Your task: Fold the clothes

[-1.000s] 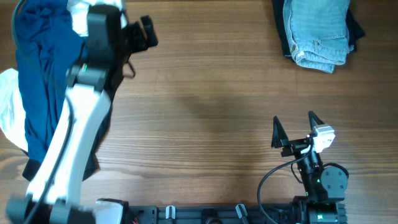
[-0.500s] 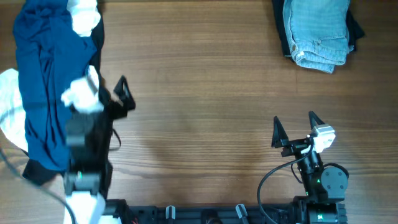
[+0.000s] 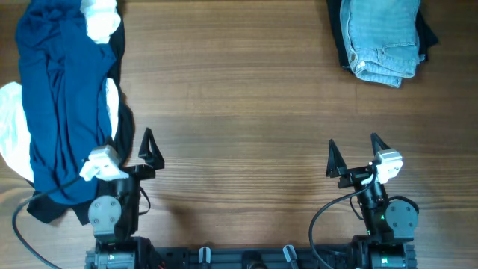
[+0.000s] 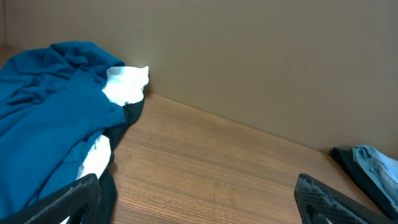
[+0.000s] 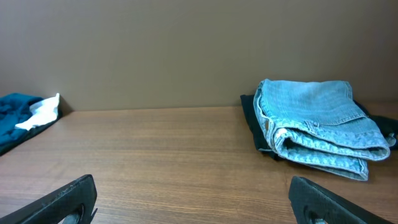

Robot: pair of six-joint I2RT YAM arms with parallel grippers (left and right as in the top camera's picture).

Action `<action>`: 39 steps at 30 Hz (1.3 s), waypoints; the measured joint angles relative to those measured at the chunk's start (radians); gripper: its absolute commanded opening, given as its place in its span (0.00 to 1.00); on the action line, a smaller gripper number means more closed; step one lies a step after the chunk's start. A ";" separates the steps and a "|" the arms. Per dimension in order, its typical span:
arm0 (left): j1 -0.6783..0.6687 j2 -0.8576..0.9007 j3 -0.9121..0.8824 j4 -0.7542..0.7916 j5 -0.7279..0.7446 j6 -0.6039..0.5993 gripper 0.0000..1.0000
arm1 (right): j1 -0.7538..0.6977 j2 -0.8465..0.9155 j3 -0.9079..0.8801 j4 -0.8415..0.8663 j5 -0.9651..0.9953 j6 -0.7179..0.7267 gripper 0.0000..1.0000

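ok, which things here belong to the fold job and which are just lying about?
Job:
- folded light-blue denim shorts, far right corner

Lying about:
- crumpled dark-blue garment, left side
- white cloth poking out around it
- dark fabric under the shorts

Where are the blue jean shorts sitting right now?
In the overhead view, the denim shorts lie folded at the table's far right corner, on top of a dark garment, straight ahead of the right gripper and well apart from it.
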 measured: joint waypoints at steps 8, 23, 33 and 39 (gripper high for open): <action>0.000 -0.129 -0.037 -0.105 0.005 0.000 1.00 | 0.000 0.000 0.000 0.000 0.000 0.000 1.00; 0.000 -0.214 -0.038 -0.230 0.005 0.000 1.00 | 0.000 0.000 0.000 0.000 0.000 0.000 1.00; 0.000 -0.214 -0.038 -0.230 0.005 0.000 1.00 | 0.000 0.000 0.000 0.000 0.000 0.000 1.00; 0.000 -0.214 -0.038 -0.230 0.005 0.000 1.00 | 0.000 0.000 0.000 0.000 0.000 0.000 1.00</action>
